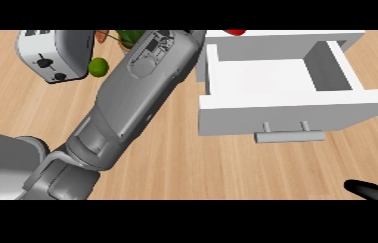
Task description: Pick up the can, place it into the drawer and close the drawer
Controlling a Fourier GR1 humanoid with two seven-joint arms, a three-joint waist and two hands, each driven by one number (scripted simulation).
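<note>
Pale wooden counter [221, 167] filled the view, seen from steeply above. At about two o'clock sat a white drawer [280, 94], pulled open, its grey handle [289, 136] facing the viewer and its inside bare. A small red object [235, 32] peeked over the drawer's back edge at twelve o'clock. A grey forearm [129, 104] crossed from eight o'clock up toward twelve; its hand was out of sight, so its fingers could not be told. At ten o'clock stood a silver toaster [53, 54], with a green fruit [98, 67] just beside it and leaves [131, 37] behind. A black fingertip of the right hand [363, 188] showed at four o'clock; whether open or closed could not be told. The can was not visible.
</note>
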